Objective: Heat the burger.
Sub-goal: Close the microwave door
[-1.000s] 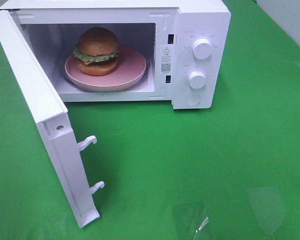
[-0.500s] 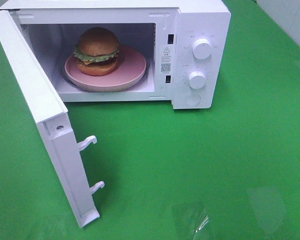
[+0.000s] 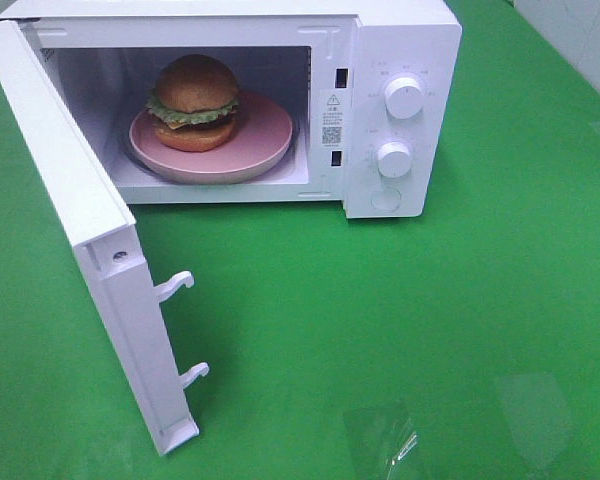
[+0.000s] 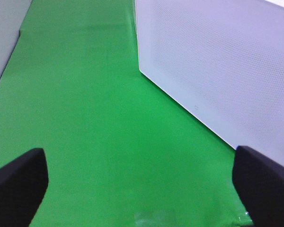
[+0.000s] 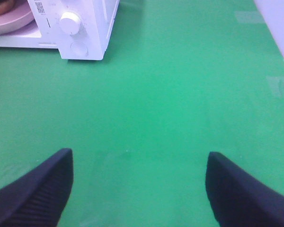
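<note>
Left hand (image 4: 141,182) fully off frame

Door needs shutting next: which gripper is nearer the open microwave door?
Left. The left gripper faces the door's outer side close by; the right gripper sits farther off, facing the control panel.

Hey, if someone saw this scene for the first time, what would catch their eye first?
The burger stands out most, sitting on a pink plate inside the white microwave at the back of the green table. Next comes the door, swung wide open on the left toward the camera.
</note>
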Controlling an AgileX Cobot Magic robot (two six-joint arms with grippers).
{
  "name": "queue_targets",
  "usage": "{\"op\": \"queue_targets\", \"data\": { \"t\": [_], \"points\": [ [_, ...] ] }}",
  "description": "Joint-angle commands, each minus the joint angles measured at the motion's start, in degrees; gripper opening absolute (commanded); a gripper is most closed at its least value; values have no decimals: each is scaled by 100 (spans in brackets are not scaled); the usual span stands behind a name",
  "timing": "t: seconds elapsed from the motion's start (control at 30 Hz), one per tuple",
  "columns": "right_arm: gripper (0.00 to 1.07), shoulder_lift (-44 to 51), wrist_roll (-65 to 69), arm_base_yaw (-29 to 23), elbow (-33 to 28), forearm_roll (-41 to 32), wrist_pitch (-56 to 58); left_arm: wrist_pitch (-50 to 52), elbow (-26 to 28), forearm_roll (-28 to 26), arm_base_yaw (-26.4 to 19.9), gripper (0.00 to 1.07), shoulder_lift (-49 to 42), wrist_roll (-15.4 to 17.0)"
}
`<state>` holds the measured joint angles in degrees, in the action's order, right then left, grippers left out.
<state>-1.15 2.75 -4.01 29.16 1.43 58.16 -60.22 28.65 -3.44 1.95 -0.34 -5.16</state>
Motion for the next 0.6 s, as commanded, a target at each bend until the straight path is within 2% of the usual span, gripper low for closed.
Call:
{"op": "queue_targets", "data": {
  "t": [0.03, 0.6],
  "points": [
    [76, 281, -63, 74, -17, -29, -80, 86, -23, -17, 23, 98, -132, 17],
    [76, 275, -103, 138, -17, -69, -80, 86, -23, -17, 23, 98, -97, 17]
  ]
}}
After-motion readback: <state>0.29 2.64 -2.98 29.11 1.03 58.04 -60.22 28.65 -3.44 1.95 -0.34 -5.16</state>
